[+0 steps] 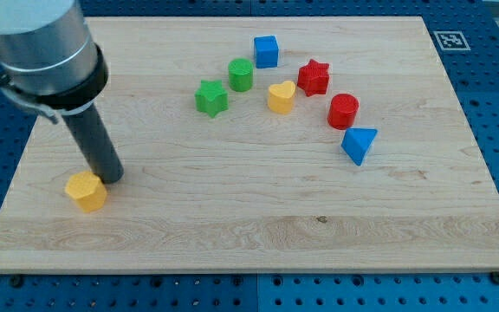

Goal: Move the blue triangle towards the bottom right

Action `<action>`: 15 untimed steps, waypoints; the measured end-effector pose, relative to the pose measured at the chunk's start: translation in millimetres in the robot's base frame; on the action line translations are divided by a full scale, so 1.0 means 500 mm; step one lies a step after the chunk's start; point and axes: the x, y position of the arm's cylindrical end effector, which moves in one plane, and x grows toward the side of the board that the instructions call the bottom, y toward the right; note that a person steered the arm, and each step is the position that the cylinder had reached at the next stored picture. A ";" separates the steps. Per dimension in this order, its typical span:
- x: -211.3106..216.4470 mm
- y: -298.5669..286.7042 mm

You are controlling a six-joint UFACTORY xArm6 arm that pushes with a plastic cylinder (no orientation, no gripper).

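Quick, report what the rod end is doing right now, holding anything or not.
My tip: no gripper, so it holds nothing; it sits right beside the yellow block at the view's left, far from the blue triangle.

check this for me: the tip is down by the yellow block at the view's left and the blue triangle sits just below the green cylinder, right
Not quite. In the camera view my tip is indeed by the yellow block at the view's left, but the blue triangle sits just below the red cylinder, not the green cylinder, which is farther toward the view's top left.
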 end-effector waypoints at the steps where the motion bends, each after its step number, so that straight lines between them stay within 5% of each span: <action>1: 0.032 -0.035; 4: 0.096 -0.049; 5: 0.089 0.106; 8: 0.075 0.242; 11: -0.109 0.430; 15: -0.115 0.670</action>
